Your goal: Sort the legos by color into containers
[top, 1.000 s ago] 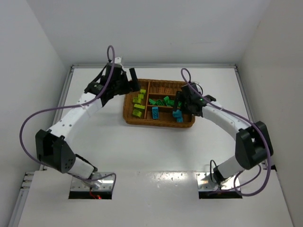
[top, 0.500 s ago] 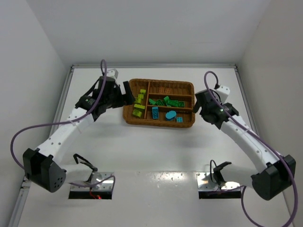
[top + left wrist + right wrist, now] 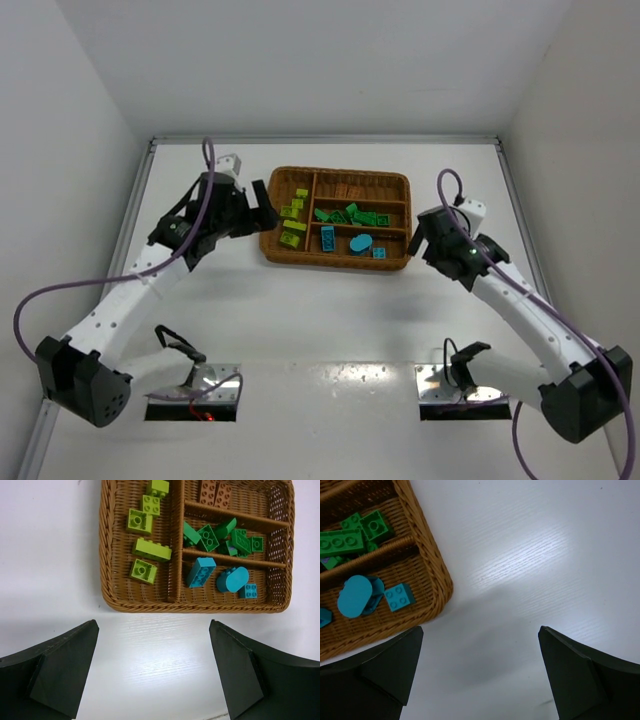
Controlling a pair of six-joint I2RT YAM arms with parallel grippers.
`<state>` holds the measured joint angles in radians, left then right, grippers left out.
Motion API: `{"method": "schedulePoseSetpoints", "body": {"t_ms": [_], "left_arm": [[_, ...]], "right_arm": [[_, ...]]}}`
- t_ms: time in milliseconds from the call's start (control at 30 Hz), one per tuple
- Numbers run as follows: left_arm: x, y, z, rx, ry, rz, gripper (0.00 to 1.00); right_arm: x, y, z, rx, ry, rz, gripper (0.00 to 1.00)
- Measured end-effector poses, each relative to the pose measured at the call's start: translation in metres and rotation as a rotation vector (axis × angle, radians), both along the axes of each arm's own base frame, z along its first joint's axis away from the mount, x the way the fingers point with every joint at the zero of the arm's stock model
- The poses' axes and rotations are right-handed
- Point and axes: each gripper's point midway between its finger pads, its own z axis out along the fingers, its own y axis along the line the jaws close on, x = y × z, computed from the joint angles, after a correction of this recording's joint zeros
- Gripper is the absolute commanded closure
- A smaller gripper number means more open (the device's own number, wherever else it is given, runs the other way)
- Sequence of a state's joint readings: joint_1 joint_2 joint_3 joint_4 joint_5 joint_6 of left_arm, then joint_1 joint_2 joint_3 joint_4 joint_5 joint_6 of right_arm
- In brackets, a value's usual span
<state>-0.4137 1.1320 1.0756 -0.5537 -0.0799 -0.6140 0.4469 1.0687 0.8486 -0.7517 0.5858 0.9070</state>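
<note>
The containers are the sections of one brown wicker tray (image 3: pixel 335 263) (image 3: pixel 107 555) (image 3: pixel 437 575). Lime legos (image 3: pixel 292 222) (image 3: pixel 151 549) lie in its wide left section. Orange-brown legos (image 3: pixel 347 190) (image 3: pixel 215 492) fill the far narrow section, dark green ones (image 3: pixel 352 214) (image 3: pixel 207 536) the middle, and cyan ones (image 3: pixel 362 243) (image 3: pixel 201 571) (image 3: pixel 357 596) the near one. My left gripper (image 3: pixel 258 205) (image 3: pixel 153 625) hangs open and empty just left of the tray. Off the tray's right end, my right gripper (image 3: pixel 420 235) (image 3: pixel 480 628) is open and empty.
White walls close in the table on the left, back and right. Purple cables loop from both arms. Both arm bases sit at the near edge, each beside a metal plate (image 3: pixel 195 392).
My right gripper has come off the tray's near cyan section and pulled back to the right. My left gripper has backed away leftward from the tray's left edge.
</note>
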Motion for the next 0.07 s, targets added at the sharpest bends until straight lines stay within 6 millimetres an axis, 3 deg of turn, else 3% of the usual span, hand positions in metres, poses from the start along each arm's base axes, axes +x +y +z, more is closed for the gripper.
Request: {"method": "schedulePoseSetpoints", "body": {"t_ms": [67], "left_arm": [[-0.0006, 0.0008, 0.0022, -0.001, -0.007, 0.003, 0.00]], "right_arm": [[0.0012, 0.0017, 0.0011, 0.011, -0.016, 0.007, 0.00]]}}
